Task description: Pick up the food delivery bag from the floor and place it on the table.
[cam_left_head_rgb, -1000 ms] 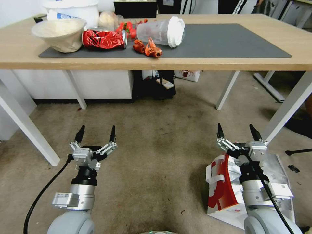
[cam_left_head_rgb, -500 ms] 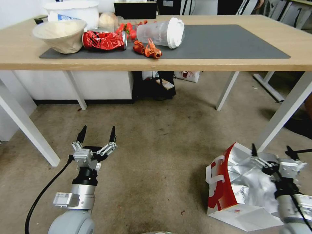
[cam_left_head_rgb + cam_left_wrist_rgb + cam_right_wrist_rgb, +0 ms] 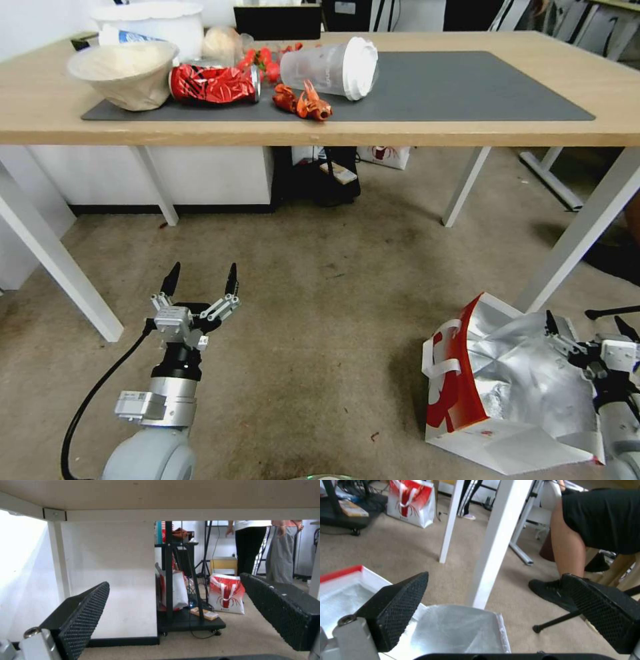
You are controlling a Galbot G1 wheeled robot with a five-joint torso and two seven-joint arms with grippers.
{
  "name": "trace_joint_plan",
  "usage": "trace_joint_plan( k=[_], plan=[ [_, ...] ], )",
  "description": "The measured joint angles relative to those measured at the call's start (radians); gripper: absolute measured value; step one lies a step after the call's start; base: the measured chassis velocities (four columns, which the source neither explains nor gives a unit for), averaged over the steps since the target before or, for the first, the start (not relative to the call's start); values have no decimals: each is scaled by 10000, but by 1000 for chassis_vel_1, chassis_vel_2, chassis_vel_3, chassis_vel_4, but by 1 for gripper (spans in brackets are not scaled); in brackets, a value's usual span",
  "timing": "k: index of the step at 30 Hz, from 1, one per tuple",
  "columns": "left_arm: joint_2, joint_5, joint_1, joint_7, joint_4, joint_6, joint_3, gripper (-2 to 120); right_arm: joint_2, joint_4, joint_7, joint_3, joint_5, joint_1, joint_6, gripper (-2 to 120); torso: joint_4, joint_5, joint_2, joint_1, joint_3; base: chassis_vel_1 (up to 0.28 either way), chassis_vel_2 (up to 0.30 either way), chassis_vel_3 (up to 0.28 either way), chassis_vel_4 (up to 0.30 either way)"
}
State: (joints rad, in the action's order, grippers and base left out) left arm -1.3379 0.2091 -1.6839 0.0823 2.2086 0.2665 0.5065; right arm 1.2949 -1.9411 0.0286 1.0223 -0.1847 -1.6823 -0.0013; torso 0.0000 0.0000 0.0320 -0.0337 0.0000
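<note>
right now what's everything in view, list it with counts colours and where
food delivery bag: 1, white with red side, foil lining, on the floor at right
table: 1, light wood, white legs, ahead
mat: 1, dark grey, on table
bowl: 1, off-white, mat's left end
can: 1, red, crushed, beside bowl
cup: 1, translucent, white lid, lying on mat
crayfish shells: red, before cup
left gripper: open, above floor
right gripper: open, over bag's far side

Food delivery bag (image 3: 467, 393) red-sided, silver-lined; table (image 3: 40, 100) light wood, grey mat (image 3: 467, 87).
</note>
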Motion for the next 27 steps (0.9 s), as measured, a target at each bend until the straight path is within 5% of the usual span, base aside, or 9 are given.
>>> trace_joint_plan(
  k=[27],
  plan=[
    [-86, -151, -272, 20, 96, 208, 28, 97, -821, 2319, 329, -128, 629, 1084, 82, 99, 1, 0, 10, -2, 0, 0, 0, 0, 0]
  ],
)
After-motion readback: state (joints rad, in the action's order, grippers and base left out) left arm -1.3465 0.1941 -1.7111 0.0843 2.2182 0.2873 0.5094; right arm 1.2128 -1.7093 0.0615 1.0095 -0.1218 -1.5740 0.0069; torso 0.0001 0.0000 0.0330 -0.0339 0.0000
